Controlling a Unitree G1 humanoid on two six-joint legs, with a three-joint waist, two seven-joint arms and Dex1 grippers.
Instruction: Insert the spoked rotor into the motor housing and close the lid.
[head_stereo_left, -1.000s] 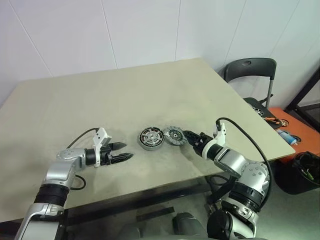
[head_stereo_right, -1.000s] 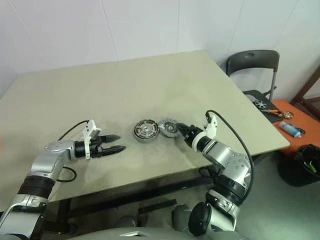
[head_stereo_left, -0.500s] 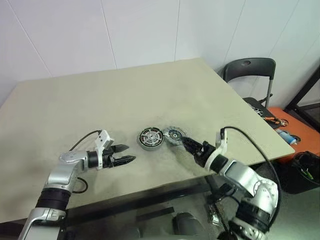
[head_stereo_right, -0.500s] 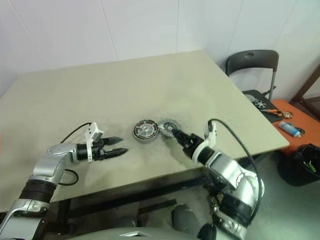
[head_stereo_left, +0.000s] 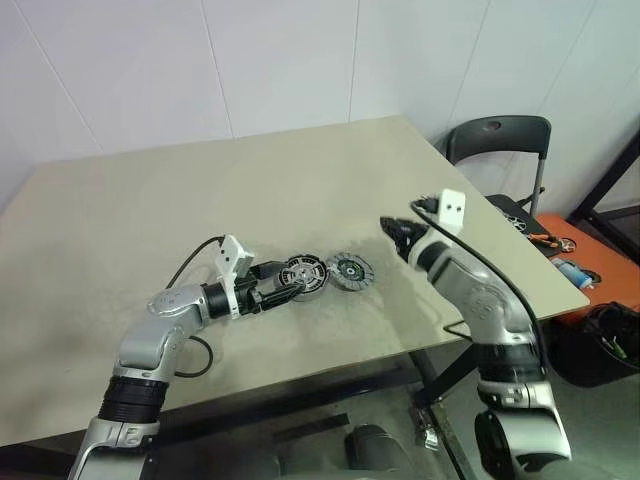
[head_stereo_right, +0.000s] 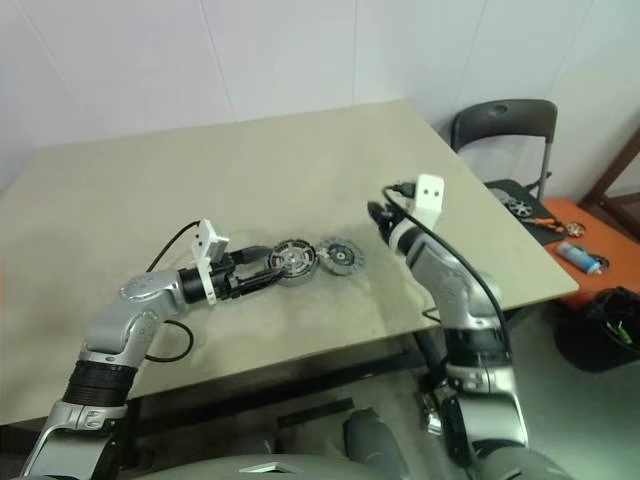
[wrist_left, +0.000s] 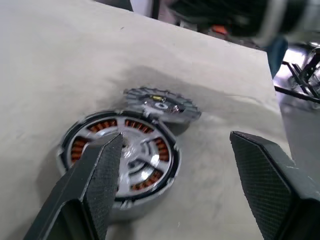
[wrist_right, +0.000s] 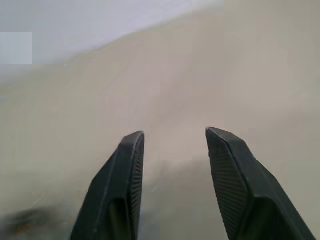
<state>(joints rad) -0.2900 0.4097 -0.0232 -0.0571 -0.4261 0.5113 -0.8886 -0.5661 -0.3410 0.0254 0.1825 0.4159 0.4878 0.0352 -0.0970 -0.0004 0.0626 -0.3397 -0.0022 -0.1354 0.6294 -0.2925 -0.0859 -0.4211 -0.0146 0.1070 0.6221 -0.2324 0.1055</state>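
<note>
The motor housing, a squat round silver cylinder, stands near the table's front middle. Copper windings show between the silver spokes of the rotor sitting in it. Just to its right lies the lid, a flat grey disc with a ribbed rim and a small hub. My left gripper is open at the housing's left side. One fingertip overlaps the housing's near rim; I cannot tell whether it touches. My right gripper hovers open and empty above the table, to the right of the lid.
The beige table ends close behind my right arm, at its right edge. Beyond that edge stands a dark chair. Lower down are an orange surface with small tools and a black bag.
My right gripper left the lid lying where it was, rose and drew away to the right. My left gripper moved right, up to the housing.
</note>
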